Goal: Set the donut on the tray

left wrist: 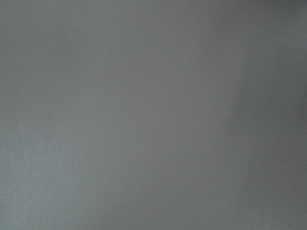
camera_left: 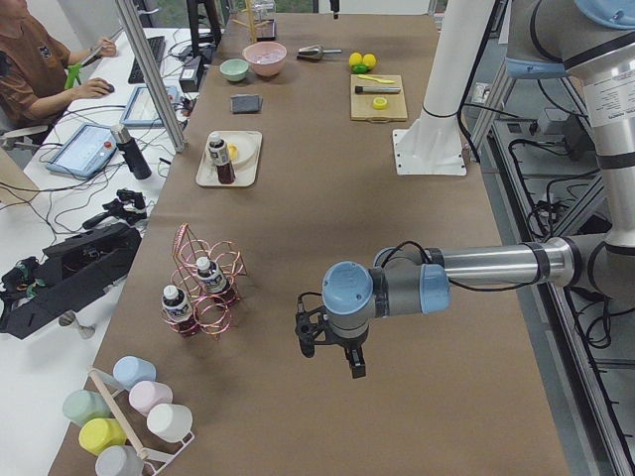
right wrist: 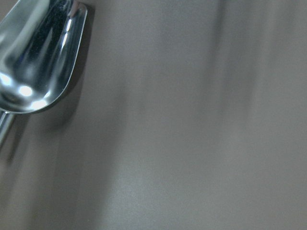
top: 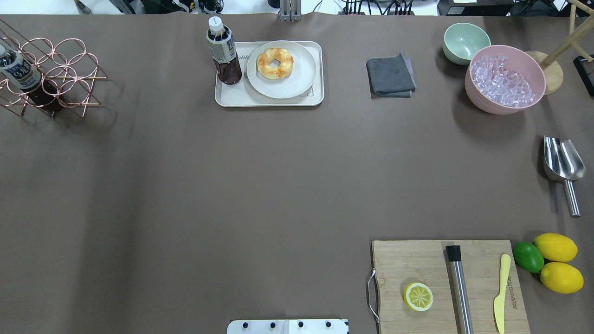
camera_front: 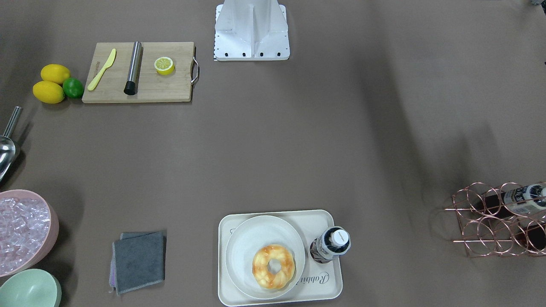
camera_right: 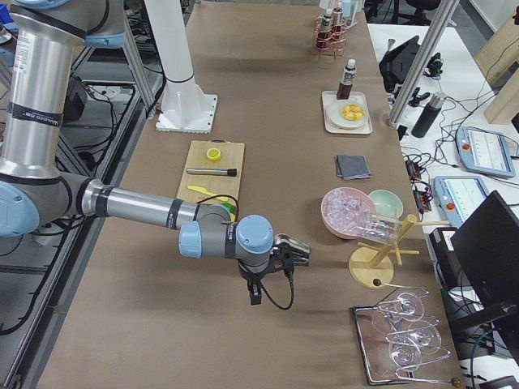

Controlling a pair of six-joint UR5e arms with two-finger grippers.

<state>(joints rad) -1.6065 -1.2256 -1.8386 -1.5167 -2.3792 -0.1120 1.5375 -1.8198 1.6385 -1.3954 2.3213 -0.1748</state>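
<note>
Finding: the donut (top: 275,62) lies flat on a round off-white plate (top: 297,81), and the plate sits inside the tray (top: 236,95), covering most of its floor. A dark drink bottle (top: 223,51) stands upright in the tray, just beside the plate on the robot's left.

Neither arm is over the tray. The left tool (camera_left: 329,349) hangs above bare desk (top: 232,185), well away from the tray towards the robot's left end. The right tool (camera_right: 296,253) is equally remote at the opposite end, its wrist camera looking down at a steel scoop (right wrist: 38,52). Both tools show only in the side views, where their fingers stand open.

Assessment: the donut is already inside the tray's rim, though it is borne by the plate. If it has to rest on the tray itself, little bare floor is free.

Recommendation: descend vertically over the donut, clamp lightly across one side of the ring, since it looks soft, and stay clear of the bottle, which looks easy to topple. Lift above the plate's edge before moving sideways, and release low.
</note>
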